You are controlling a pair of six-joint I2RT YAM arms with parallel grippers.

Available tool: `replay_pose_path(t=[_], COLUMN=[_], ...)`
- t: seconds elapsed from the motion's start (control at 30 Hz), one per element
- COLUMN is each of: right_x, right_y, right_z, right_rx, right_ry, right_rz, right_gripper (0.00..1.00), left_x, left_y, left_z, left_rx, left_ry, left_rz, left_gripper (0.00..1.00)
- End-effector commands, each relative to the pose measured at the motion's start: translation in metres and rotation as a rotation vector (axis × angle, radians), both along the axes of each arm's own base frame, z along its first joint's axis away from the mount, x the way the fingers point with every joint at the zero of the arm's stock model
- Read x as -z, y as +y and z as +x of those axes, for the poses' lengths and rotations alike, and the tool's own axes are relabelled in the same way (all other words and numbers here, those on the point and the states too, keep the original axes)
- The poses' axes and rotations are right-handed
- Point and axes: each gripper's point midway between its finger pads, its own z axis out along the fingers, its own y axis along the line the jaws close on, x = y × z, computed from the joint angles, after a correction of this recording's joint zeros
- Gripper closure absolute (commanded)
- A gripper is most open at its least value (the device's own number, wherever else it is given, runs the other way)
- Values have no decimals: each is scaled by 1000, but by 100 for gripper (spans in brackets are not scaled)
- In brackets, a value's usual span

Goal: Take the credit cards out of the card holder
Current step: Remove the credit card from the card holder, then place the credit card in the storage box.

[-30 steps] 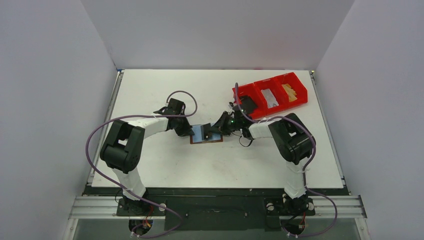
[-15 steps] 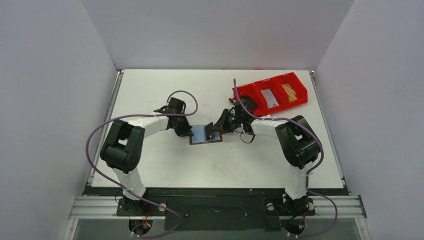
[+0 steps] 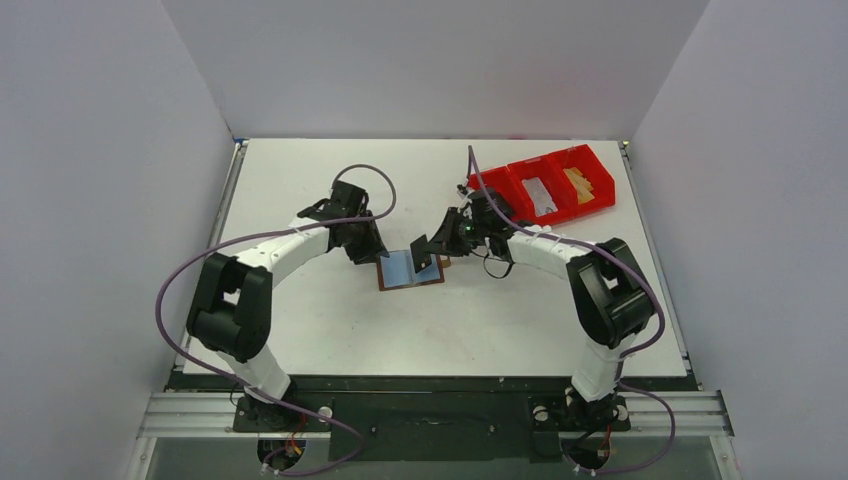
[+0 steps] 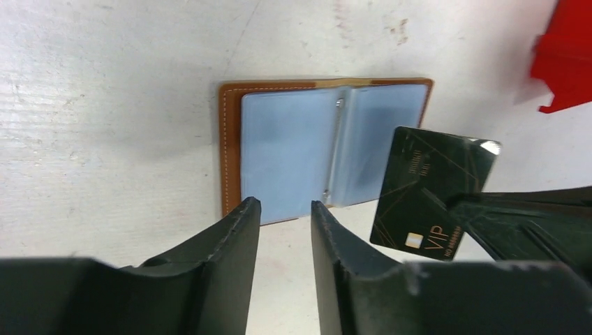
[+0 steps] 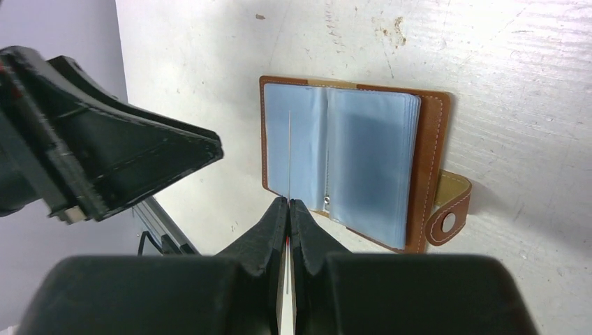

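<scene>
The brown card holder (image 3: 398,270) lies open and flat on the table, pale blue pockets up, with its closing tab (image 5: 447,209) at one side. My right gripper (image 3: 441,241) is shut on a black credit card (image 3: 422,252) marked VIP (image 4: 433,192), held upright above the holder's right half. In the right wrist view that card (image 5: 288,150) shows edge-on as a thin line rising from the gripper (image 5: 288,201). My left gripper (image 4: 285,204) stands open and holds nothing, just off the holder's (image 4: 293,150) left edge. In the top view it (image 3: 369,252) sits left of the holder.
A red three-compartment bin (image 3: 563,165) stands at the back right, close behind the right arm, with small items in its compartments. Its corner (image 4: 565,56) shows in the left wrist view. White walls enclose the table on three sides.
My left gripper has opened, let go of the holder's left edge and drawn back. The right gripper has lifted the black card clear of the holder and moved slightly back.
</scene>
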Motion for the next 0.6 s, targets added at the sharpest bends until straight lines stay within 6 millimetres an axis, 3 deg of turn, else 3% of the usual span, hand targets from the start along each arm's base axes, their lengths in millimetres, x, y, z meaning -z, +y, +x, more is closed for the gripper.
replay_pose_path(t=[0.0, 0.23, 0.37, 0.57], right_x=[-39, -56, -80, -108], right_y=[-2, 1, 11, 22], right_z=[11, 8, 5, -2], right_rx=[1, 0, -7, -32], right_ry=[-99, -101, -100, -94], right_rz=[8, 50, 161, 307], right_gripper=[100, 100, 100, 100], left_x=[-47, -72, -92, -111], left_y=[-5, -19, -32, -34], left_z=[10, 9, 5, 5], left_rx=[35, 85, 122, 126], left_ry=[-119, -188, -218, -248], left_rz=[-28, -161, -322, -446], left_gripper=[65, 61, 60, 60])
